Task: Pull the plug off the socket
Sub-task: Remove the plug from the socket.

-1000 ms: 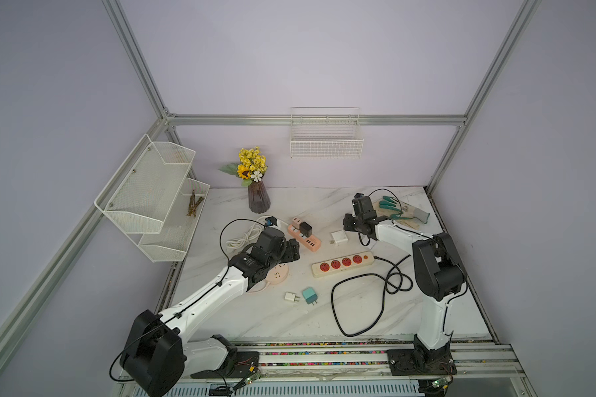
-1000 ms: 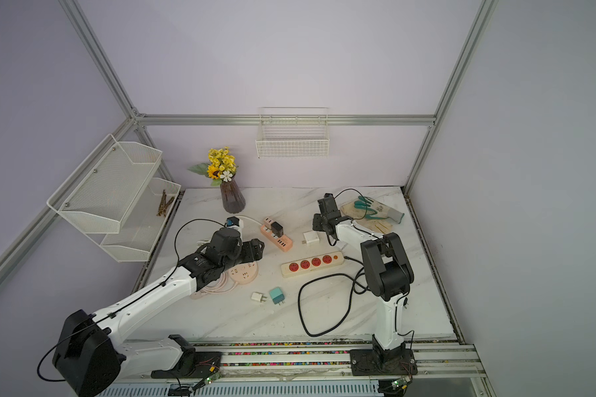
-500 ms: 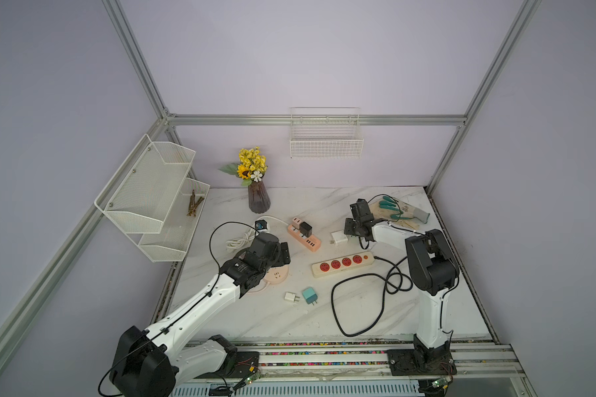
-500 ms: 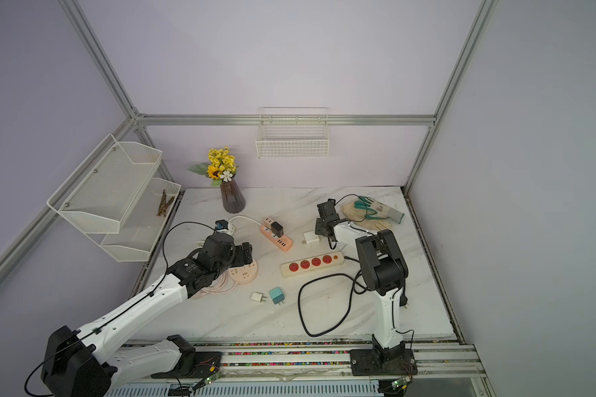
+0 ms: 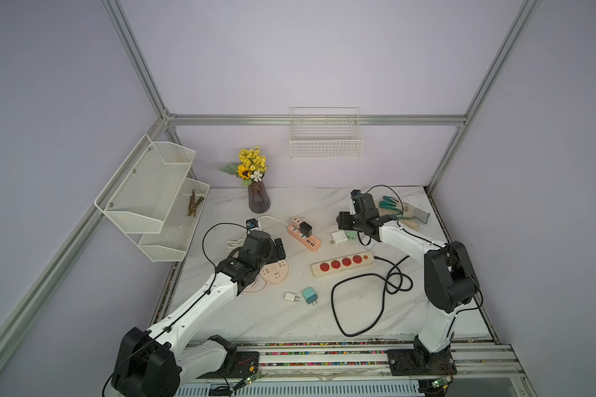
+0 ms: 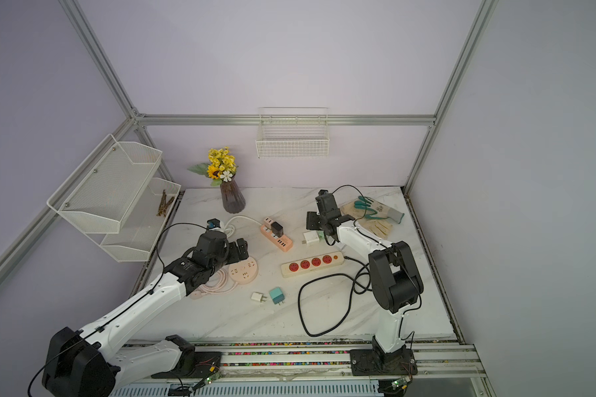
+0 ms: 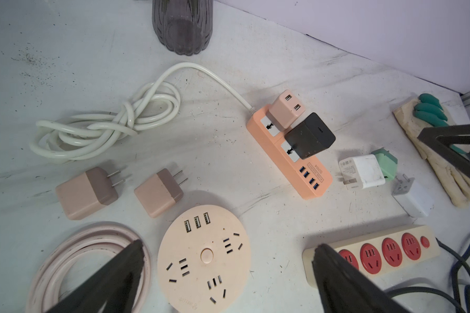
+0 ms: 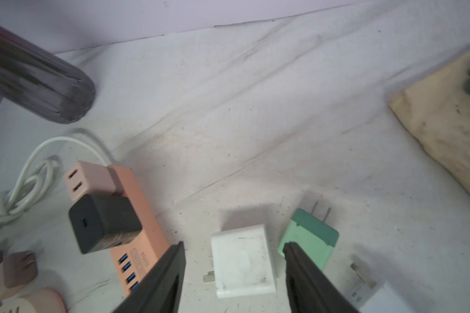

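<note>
The black plug (image 7: 310,135) sits in the orange power strip (image 7: 319,173), next to a pink plug (image 7: 285,108) at the strip's cord end. It looks light, rigid and smooth-sided but probably tight, so pinch its flat sides low and pull straight out. The left hand (image 7: 228,244) and right hand (image 8: 234,244) hang spread and empty near the strip.

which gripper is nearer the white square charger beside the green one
Right. The right gripper hovers by the white square charger; the left gripper is off above the round pink socket.
</note>
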You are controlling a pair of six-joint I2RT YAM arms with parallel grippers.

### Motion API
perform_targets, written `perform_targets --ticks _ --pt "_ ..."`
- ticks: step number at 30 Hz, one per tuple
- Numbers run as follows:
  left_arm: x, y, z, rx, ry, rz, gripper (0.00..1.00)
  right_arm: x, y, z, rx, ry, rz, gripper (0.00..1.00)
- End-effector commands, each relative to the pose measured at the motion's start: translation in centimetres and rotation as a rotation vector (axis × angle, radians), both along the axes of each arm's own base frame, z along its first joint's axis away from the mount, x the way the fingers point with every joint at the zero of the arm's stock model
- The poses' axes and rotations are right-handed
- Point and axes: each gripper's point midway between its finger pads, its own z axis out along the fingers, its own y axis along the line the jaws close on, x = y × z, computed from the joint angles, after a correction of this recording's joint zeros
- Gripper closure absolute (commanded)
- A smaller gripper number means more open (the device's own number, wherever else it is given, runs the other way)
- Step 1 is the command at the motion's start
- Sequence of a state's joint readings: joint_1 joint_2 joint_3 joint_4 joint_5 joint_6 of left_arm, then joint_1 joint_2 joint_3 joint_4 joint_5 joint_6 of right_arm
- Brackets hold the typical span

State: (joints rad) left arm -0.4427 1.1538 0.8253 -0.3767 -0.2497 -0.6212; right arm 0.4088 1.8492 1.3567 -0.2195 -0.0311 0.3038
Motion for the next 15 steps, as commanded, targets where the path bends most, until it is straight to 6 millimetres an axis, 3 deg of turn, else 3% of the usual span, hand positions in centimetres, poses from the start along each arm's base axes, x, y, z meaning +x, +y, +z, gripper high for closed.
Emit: perform_targets --ticks 1,4,10,15 --pt "0.4 -0.3 0.2 -0.091 0.001 -0.009 0.00 -0.5 4.3 1.4 0.038 -0.058 0.157 0.46" --pt "0.4 -0.4 -0.1 -0.166 0.029 -0.033 0.00 -0.8 7.0 0.6 0.009 -0.064 0.233 0.55" --pt "0.1 -1.7 -1.3 -0.336 0.049 -0.064 0.06 -1.5 12.3 -1.0 -0.111 -0.089 0.375 0.52" --pt "0.3 -1.4 -2.6 -0.390 0.077 -0.040 0.10 -0.6 13.7 -2.4 -0.203 -0.086 0.397 0.48"
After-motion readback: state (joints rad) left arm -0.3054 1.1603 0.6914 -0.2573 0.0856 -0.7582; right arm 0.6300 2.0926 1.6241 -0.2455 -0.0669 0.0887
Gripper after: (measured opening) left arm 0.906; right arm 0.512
